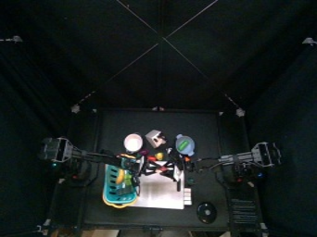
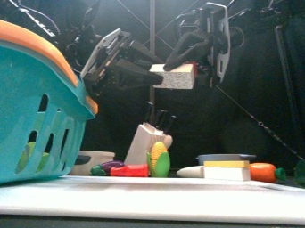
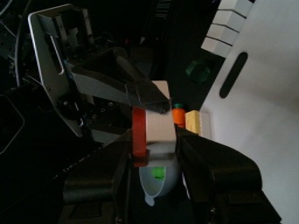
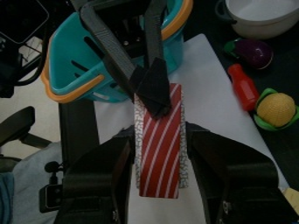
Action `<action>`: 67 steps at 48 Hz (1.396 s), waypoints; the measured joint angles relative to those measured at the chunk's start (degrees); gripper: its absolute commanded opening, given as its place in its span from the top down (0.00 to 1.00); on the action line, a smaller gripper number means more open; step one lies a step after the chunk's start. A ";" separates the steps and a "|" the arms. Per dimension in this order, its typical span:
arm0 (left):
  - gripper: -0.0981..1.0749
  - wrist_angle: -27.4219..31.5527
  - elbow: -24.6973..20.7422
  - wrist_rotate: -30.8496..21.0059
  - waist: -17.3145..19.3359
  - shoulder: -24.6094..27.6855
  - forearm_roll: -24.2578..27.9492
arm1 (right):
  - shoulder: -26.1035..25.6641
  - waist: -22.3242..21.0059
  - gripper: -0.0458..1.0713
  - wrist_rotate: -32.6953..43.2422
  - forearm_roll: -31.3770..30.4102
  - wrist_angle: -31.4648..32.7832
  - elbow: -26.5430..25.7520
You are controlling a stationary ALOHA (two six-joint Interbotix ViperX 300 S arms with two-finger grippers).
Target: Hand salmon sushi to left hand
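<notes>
While the two arms are meeting in the air above the middle of the surface (image 1: pixel 205 125), the right end effector (image 4: pixel 162 133) is grasping the salmon sushi (image 4: pixel 162 164), its jaws pressing on the long sides of the red-and-white striped piece. The left end effector (image 4: pixel 152 83) is reaching in from the opposite side, and its fingers (image 4: pixel 114 54) are straddling the far end of the sushi. It is clamping the piece: the wrist views are showing the fingers close on either side of the piece.

From the front, the sushi is hanging well above the surface, showing as a pale block between the two black tips.

Below, a teal basket (image 1: pixel 118 192) is sitting near the left edge of the surface, toward the front edge, beside a white sheet (image 1: pixel 161 193) that is lying at the front middle. A knife block (image 2: pixel 144 142), a corn cob (image 2: pixel 159 161) and a red sauce bottle (image 2: pixel 128 169) are standing together just beyond the sheet. An orange toy (image 2: pixel 265 172) is lying nearer the right edge.
</notes>
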 measured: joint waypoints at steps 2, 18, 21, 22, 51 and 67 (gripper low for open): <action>0.39 0.00 0.00 0.00 -0.09 0.00 0.00 | 0.00 -0.09 0.45 0.00 0.00 0.00 0.00; 0.40 0.09 0.35 -0.18 -0.18 -0.18 -1.41 | -0.35 -0.26 0.06 0.00 -0.18 0.09 1.05; 0.40 0.00 0.44 -0.18 -0.18 -0.26 -1.67 | -0.79 -0.26 0.02 -0.09 -0.18 0.09 1.49; 0.40 0.00 0.44 -0.18 -0.18 -0.26 -1.85 | -1.05 -0.35 0.02 -0.09 -0.18 0.09 1.58; 0.40 -3.52 2.46 -0.62 -0.35 -3.96 -9.76 | -9.14 -1.58 0.03 0.00 -0.18 0.35 6.42; 0.45 -3.69 5.36 -2.81 -0.26 -10.37 -25.66 | -10.46 -1.76 0.03 0.00 -0.18 2.11 6.77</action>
